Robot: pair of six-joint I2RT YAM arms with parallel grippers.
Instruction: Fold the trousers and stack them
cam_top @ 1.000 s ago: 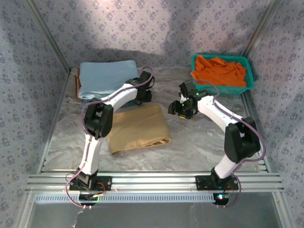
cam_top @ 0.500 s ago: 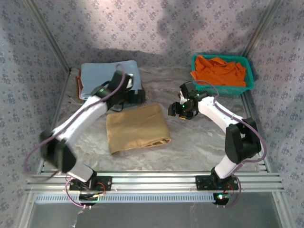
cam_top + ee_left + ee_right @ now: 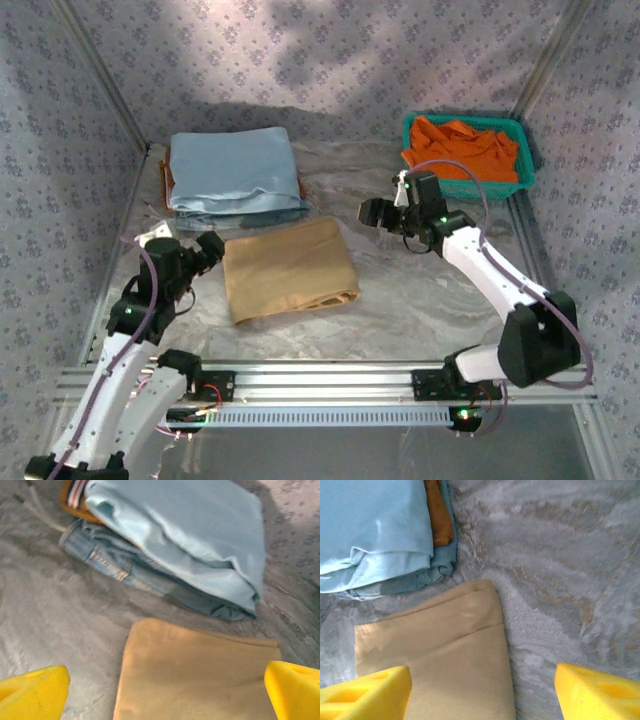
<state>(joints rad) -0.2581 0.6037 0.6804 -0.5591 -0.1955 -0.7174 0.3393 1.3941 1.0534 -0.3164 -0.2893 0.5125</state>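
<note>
1. The trousers [image 3: 288, 268] lie folded in a flat tan rectangle in the middle of the table [image 3: 420, 290]. The light blue pile [image 3: 235, 170] sits just beyond them at 11 o'clock.
2. The left claw [image 3: 210, 248] hovers at their 9 o'clock edge, spread wide and empty. The right claw [image 3: 370, 212] hangs at 2 o'clock, also spread and empty.
3. The stacking looks not yet done. A pinch that catches only the top layer would probably let the fold fall open on the lift.
4. A lift from one side could let the far end sag, drag and knock the blue pile askew.
</note>
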